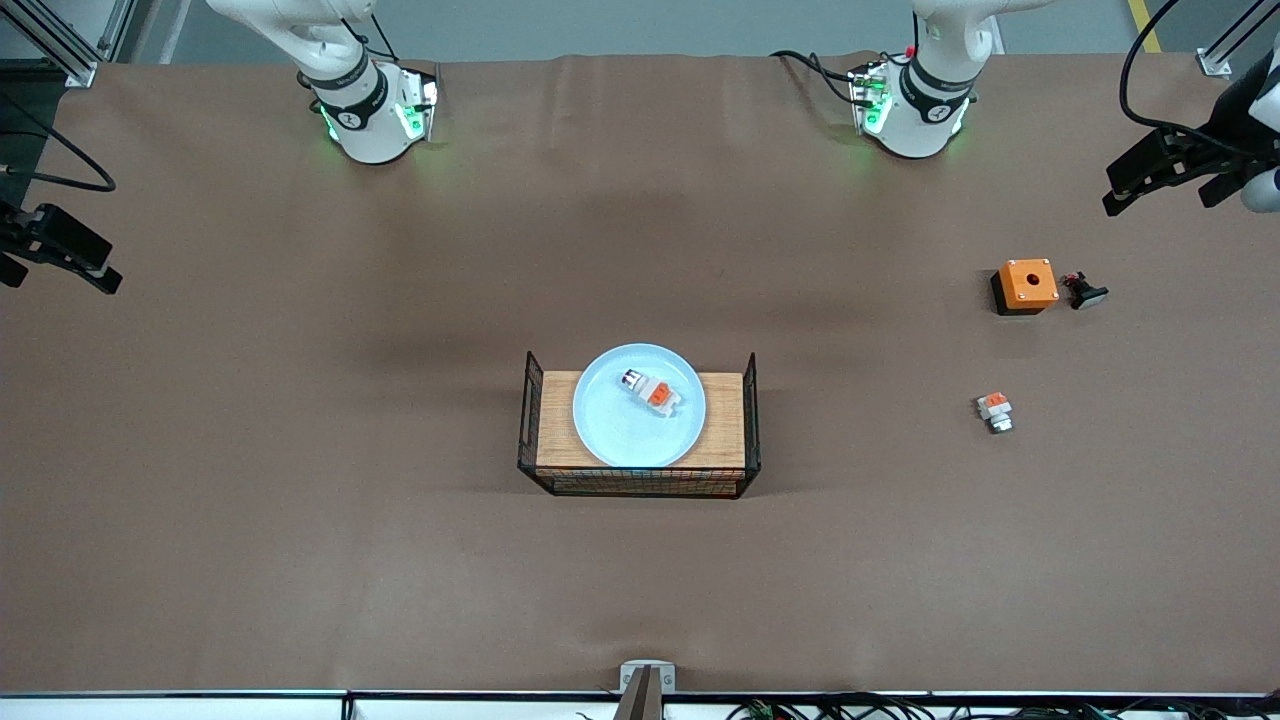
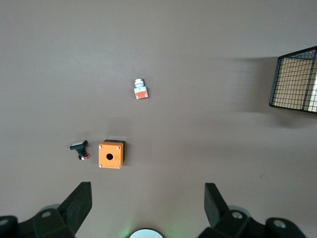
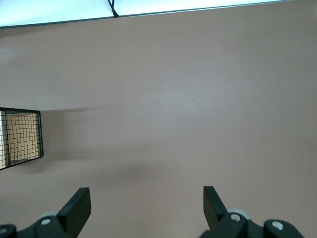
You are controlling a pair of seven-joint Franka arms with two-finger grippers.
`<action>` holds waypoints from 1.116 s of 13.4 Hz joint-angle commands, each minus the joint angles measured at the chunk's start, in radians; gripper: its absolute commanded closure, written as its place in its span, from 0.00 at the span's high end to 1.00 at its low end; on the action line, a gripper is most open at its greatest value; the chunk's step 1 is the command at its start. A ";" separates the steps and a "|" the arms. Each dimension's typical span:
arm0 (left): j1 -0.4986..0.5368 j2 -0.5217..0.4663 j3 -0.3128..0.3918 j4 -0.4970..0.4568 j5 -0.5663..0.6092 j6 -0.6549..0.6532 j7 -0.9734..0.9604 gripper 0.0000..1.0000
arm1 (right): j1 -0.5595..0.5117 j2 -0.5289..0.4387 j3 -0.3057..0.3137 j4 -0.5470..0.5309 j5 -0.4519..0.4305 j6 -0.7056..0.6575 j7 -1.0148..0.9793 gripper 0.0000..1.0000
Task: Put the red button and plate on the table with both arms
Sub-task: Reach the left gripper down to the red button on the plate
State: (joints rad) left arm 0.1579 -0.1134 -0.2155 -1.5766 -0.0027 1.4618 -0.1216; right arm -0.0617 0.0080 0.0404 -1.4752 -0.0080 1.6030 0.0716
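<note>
The pale blue plate (image 1: 625, 435) lies on the wooden-topped black wire rack (image 1: 720, 452) at the middle of the table (image 1: 300, 450). The red button (image 1: 652, 391), white-grey with an orange-red square and a dark tip, lies in the plate. My left gripper (image 1: 1120, 190) is open and empty, up over the left arm's end of the table; its own view (image 2: 147, 198) shows bare table between the fingers. My right gripper (image 1: 62, 265) is open and empty over the right arm's end of the table, also in its own view (image 3: 147, 201).
An orange box with a hole (image 1: 1026, 284) and a small black part (image 1: 1084, 291) lie toward the left arm's end, below the left gripper. A shorter white-orange block (image 1: 995, 410) lies nearer the front camera. The left wrist view shows the box (image 2: 111, 154) and the block (image 2: 140, 89).
</note>
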 commanded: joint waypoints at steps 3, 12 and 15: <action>0.005 0.004 -0.002 0.032 -0.003 -0.012 0.014 1.00 | -0.015 0.010 0.012 0.026 -0.006 -0.008 -0.004 1.00; -0.037 0.069 -0.097 0.030 -0.083 -0.023 -0.117 1.00 | -0.012 0.012 0.013 0.026 -0.006 -0.012 -0.004 1.00; -0.037 0.132 -0.169 0.033 -0.112 0.017 -0.251 1.00 | -0.006 0.013 0.015 0.026 -0.004 -0.008 -0.010 1.00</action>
State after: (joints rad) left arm 0.1185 -0.0269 -0.3463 -1.5686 -0.0961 1.4613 -0.2960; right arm -0.0613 0.0081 0.0451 -1.4751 -0.0080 1.6025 0.0716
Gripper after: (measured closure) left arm 0.000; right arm 0.000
